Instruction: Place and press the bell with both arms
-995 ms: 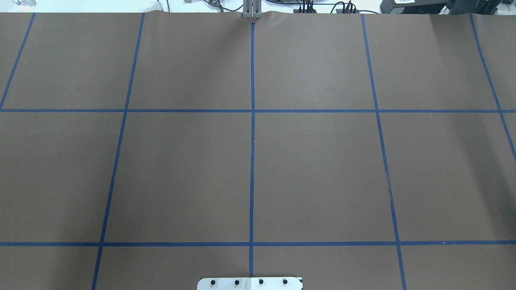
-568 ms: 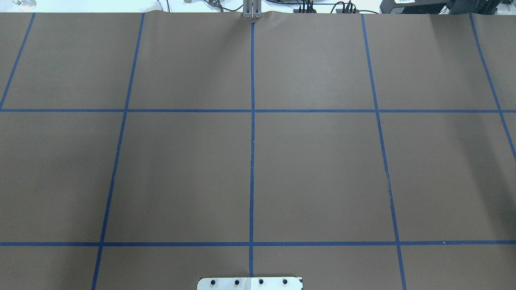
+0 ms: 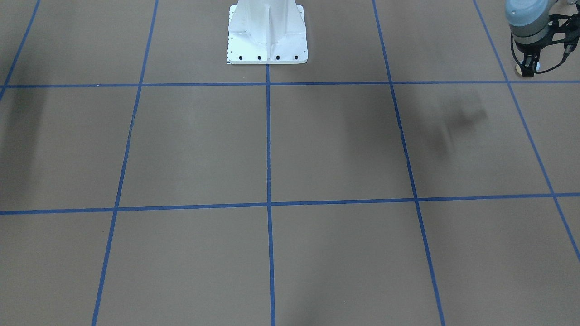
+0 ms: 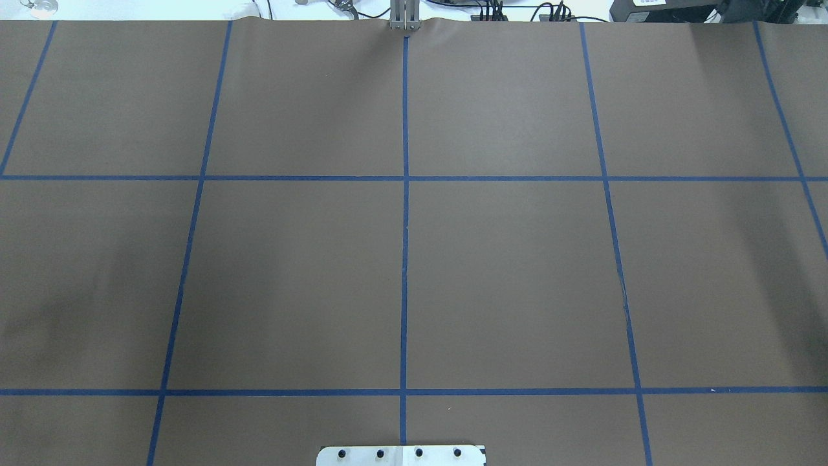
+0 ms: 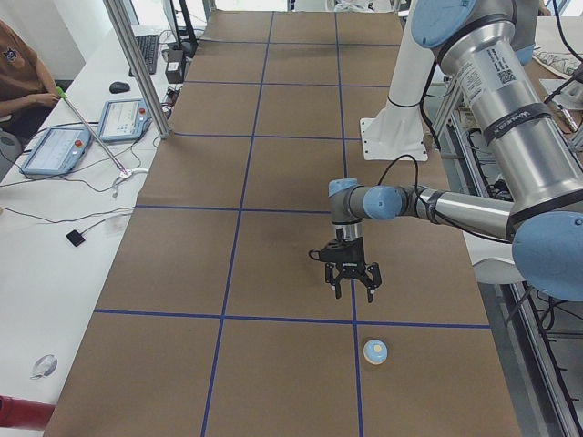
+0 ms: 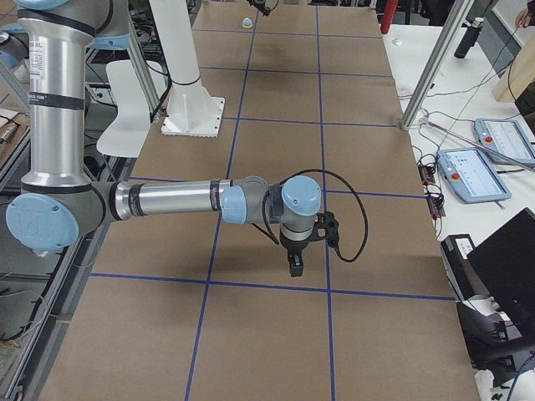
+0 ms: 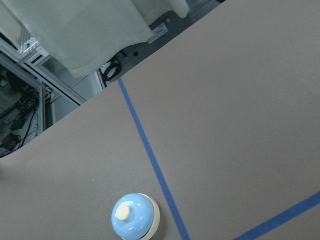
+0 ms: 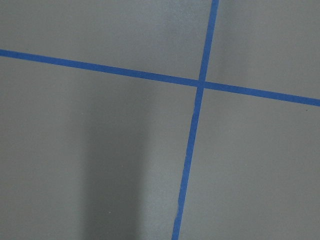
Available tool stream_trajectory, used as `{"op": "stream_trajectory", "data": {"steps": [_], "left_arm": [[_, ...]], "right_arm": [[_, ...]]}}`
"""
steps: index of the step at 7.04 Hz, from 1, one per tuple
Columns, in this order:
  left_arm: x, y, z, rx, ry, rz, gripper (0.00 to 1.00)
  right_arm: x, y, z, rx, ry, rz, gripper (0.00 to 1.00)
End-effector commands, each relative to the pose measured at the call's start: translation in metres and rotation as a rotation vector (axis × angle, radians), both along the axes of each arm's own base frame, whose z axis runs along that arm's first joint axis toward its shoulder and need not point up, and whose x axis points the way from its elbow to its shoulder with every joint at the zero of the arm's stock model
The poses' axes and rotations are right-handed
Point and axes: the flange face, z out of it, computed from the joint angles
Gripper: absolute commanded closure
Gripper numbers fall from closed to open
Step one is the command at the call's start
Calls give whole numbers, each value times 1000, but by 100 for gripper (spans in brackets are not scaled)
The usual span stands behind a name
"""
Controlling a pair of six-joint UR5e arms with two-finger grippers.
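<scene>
The bell (image 5: 375, 350), light blue with a cream button and tan base, stands on the brown table beside a blue tape line. It also shows in the left wrist view (image 7: 134, 216), small and far in the exterior right view (image 6: 247, 22), and partly behind the gripper in the front-facing view (image 3: 537, 67). My left gripper (image 5: 351, 289) hangs above the table a little short of the bell, fingers spread and empty; it also shows in the front-facing view (image 3: 528, 71). My right gripper (image 6: 294, 267) points down near a tape crossing; I cannot tell whether it is open or shut.
The white bolted pedestal (image 3: 267, 36) stands at the robot's side of the table. Blue tape lines (image 4: 404, 259) grid the brown cover. A side table with tablets (image 5: 56, 150), cables and a seated person runs along the far side, with metal posts (image 5: 137, 64).
A faint shadow has appeared at the overhead view's lower left. No arm or bell shows there before or now.
</scene>
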Motion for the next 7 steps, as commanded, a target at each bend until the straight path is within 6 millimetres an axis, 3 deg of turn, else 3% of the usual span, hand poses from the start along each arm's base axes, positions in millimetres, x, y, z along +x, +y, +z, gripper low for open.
{"op": "stream_trajectory", "data": {"steps": [1, 2, 3, 4, 5, 7], "left_arm": [[19, 28, 32, -31, -165, -166, 0], [21, 31, 49, -29, -219, -264, 0], [41, 34, 62, -20, -245, -291, 0], [70, 26, 82, -18, -277, -316, 0], [85, 20, 98, -20, -297, -315, 0], [78, 21, 106, -18, -324, -310, 0]], "right_arm": [[0, 0, 2, -3, 2, 0, 0], [0, 0, 3, -6, 2, 0, 0], [0, 0, 3, -6, 2, 0, 0], [0, 0, 4, -8, 4, 0, 0], [0, 0, 5, -6, 7, -1, 0], [0, -1, 5, -8, 6, -1, 0]]}}
